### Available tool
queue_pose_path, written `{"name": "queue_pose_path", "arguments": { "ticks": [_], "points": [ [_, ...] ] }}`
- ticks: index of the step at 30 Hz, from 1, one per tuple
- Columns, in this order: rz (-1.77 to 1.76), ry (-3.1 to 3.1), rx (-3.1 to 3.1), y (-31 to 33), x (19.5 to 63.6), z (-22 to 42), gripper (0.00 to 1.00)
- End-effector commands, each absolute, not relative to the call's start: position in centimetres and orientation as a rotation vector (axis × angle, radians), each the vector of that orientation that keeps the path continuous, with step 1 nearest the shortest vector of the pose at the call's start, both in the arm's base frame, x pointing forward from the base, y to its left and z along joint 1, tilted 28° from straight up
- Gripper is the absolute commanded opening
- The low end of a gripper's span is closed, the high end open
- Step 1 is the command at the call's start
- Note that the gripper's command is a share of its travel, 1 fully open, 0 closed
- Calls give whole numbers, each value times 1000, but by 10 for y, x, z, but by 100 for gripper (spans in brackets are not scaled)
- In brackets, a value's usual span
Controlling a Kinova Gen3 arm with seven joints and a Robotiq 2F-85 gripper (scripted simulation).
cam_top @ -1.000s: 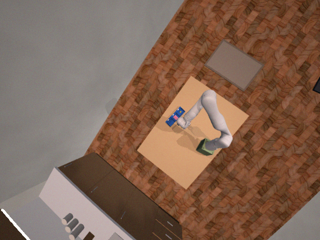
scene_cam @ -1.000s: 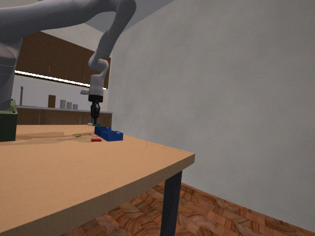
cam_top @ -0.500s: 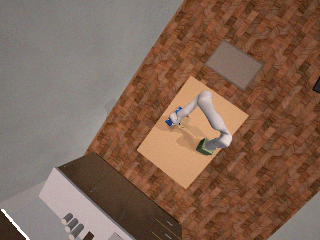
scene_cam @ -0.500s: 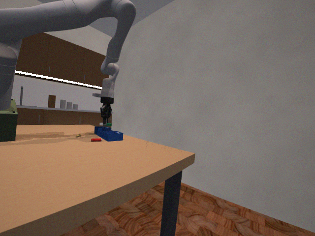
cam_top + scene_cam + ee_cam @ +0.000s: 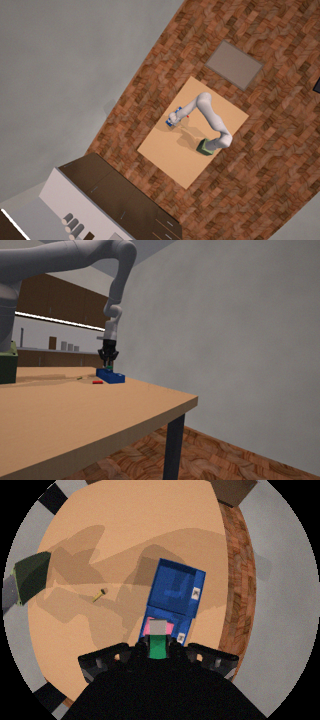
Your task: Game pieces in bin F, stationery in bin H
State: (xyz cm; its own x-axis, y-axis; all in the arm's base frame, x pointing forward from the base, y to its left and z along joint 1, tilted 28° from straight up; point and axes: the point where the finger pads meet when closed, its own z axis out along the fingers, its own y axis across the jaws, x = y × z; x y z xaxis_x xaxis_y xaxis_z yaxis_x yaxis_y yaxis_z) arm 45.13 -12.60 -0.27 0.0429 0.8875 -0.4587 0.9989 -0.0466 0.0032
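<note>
pincer (image 5: 158, 652): clamped on a green piece (image 5: 158, 646), hanging just above the near bin | bins (image 5: 110, 376): three blue, side by side at tabletop (image 5: 77, 405) edge, pink item inside near one | red piece (image 5: 97, 382): beside bins | small yellowish item (image 5: 100, 595): apart from bins

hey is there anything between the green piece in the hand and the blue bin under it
Nothing visible. The hand grips the green piece just above the near blue bin, which already holds something pink; the gap below looks open.
</note>
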Motion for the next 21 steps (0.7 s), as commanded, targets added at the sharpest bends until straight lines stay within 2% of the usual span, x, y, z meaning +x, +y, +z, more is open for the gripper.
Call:
{"name": "queue_pose_path", "arguments": {
  "ticks": [1, 21],
  "points": [
    [-430, 1734, 2120, -123, 454, -1, 19],
    [-401, 1609, 2191, -127, 455, 0, 19]
  ]
}}
